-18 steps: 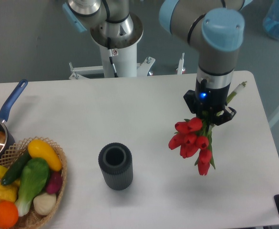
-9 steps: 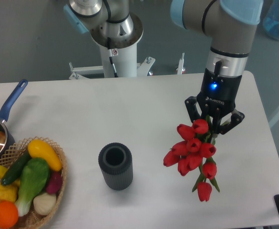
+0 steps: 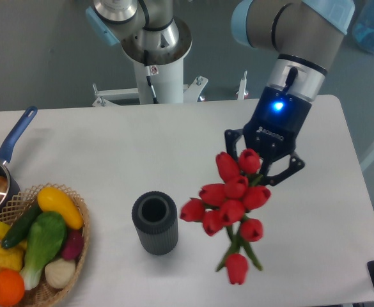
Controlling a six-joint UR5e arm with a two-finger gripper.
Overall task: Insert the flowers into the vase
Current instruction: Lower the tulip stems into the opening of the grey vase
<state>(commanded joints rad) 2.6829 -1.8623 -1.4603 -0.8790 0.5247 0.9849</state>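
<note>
My gripper (image 3: 259, 166) is shut on the flowers (image 3: 228, 204), a bunch of red tulips with green stems, and holds them above the table. The buds hang toward the camera and lean left, with one bud lowest at the front. The vase (image 3: 155, 222), a short dark grey ribbed cylinder with an open round mouth, stands upright on the white table to the left of the bunch. The flowers are apart from the vase, about a hand's width to its right. The stem ends are hidden behind the gripper.
A wicker basket (image 3: 80, 227) of toy vegetables sits at the front left corner. A blue-handled saucepan (image 3: 11, 141) lies at the left edge. The robot's white base (image 3: 155, 64) stands behind the table. The table's right edge is near the arm.
The gripper has tilted and moved left toward the vase with the flowers. The bunch has swung left and closer to the camera. The vase has not moved.
</note>
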